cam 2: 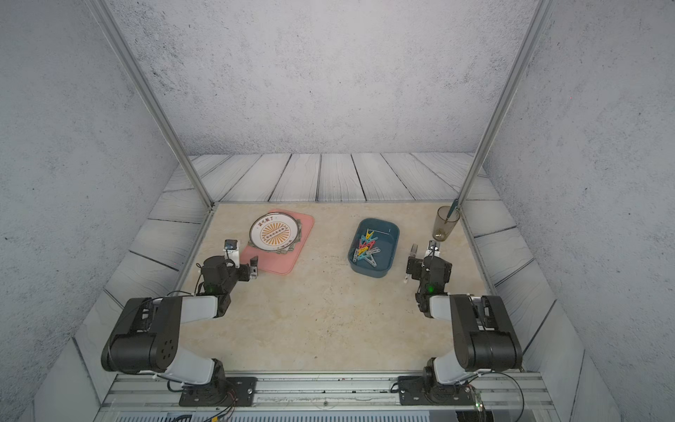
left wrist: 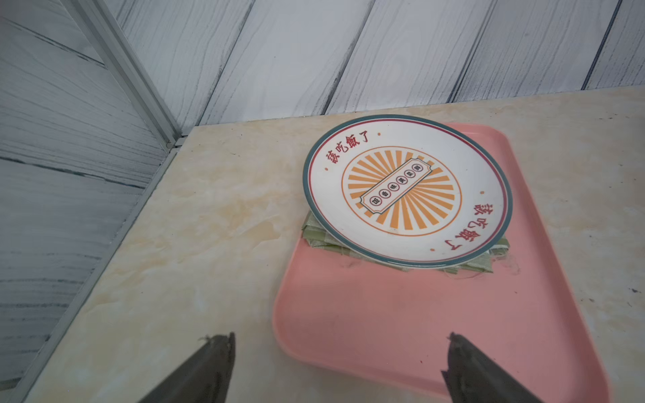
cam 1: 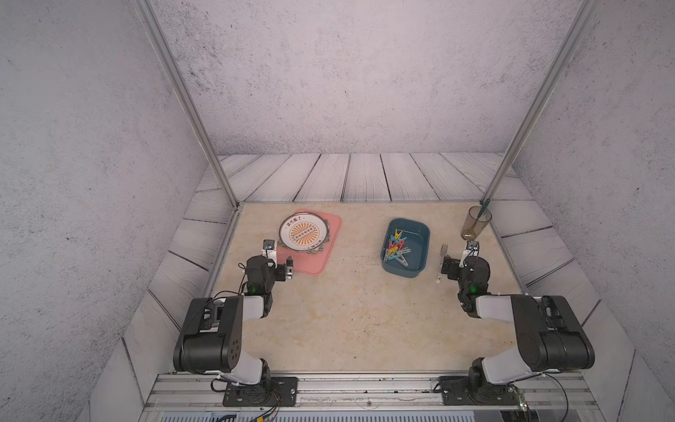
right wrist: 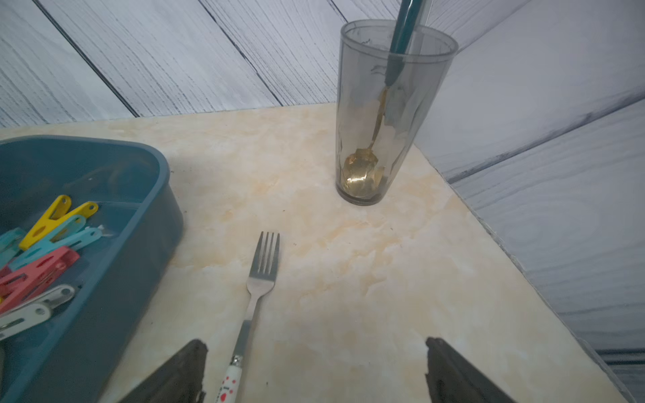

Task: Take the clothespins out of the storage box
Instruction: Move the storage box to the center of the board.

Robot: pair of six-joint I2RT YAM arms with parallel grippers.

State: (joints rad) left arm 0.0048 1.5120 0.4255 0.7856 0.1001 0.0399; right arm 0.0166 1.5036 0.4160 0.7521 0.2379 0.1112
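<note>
Right of tabletop's (cam 1: pixel 347 321) middle, clothespins (cam 1: pixel 396 249) heaped in box (cam 1: pixel 420 234); left gripper (left wrist: pixel 340 336) released by tray (left wrist: pixel 384 331), right gripper (right wrist: pixel 316 343) released over fork (right wrist: pixel 261 275).

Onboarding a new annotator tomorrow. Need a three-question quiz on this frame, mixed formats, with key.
1. True or false: the clothespins all lie inside the teal storage box.
2. What stands in the clear tumbler? A) a fork B) a gold spoon with a teal handle C) a clothespin
3. Fill in: the left gripper and the right gripper both have their jaws ___, holding nothing.

Key: 1 true; 2 B; 3 open.
</note>
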